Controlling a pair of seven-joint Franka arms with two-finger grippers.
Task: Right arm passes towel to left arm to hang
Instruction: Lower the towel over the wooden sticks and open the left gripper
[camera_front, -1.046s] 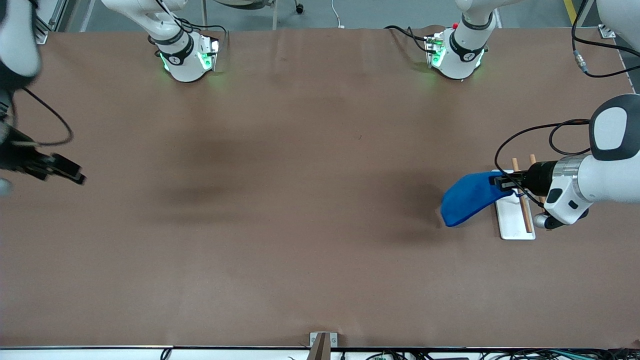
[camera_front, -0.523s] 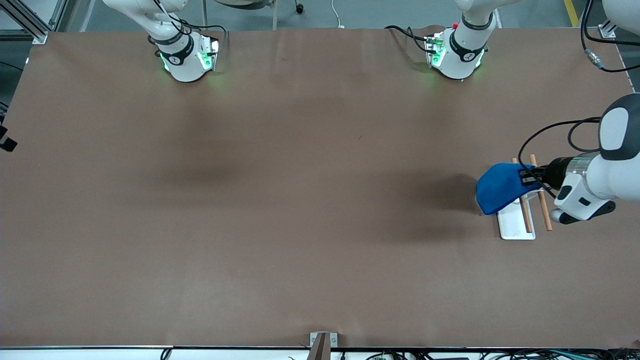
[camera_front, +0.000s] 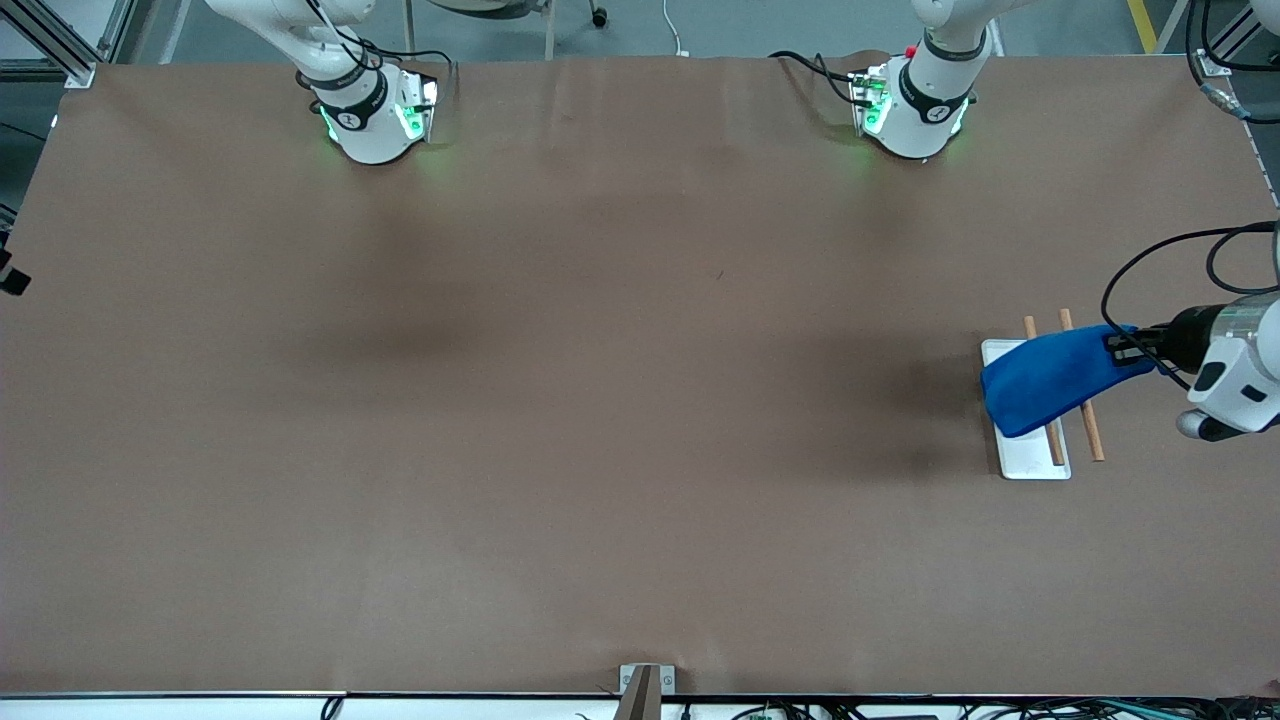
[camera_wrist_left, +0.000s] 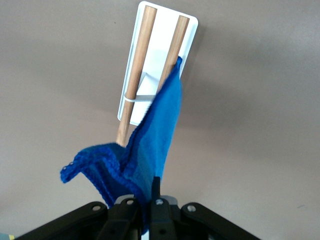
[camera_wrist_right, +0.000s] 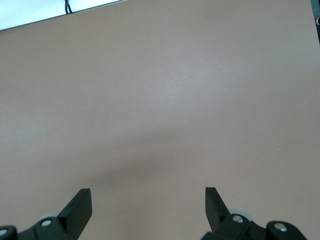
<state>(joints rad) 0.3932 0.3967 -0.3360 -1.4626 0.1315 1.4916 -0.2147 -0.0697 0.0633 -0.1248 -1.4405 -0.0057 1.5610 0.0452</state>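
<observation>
The bright blue towel (camera_front: 1060, 375) hangs from my left gripper (camera_front: 1122, 347) over a white rack (camera_front: 1030, 455) with two wooden rods (camera_front: 1090, 432) at the left arm's end of the table. The gripper is shut on one edge of the towel. In the left wrist view the towel (camera_wrist_left: 150, 150) drapes from the left gripper (camera_wrist_left: 147, 197) onto one rod (camera_wrist_left: 172, 50) of the rack (camera_wrist_left: 160, 55). My right gripper (camera_wrist_right: 147, 205) is open and empty over bare table; in the front view only a dark bit of it (camera_front: 12, 280) shows at the edge, at the right arm's end.
The brown table (camera_front: 600, 400) spreads wide between the arms. The two green-lit bases (camera_front: 375, 115) (camera_front: 910, 110) stand along the table edge farthest from the front camera. A small metal bracket (camera_front: 645, 685) sits at the nearest edge.
My left gripper has carried the towel from beside the rack to over its rods, toward the left arm's end. My right gripper has risen and pulled back toward the right arm's end.
</observation>
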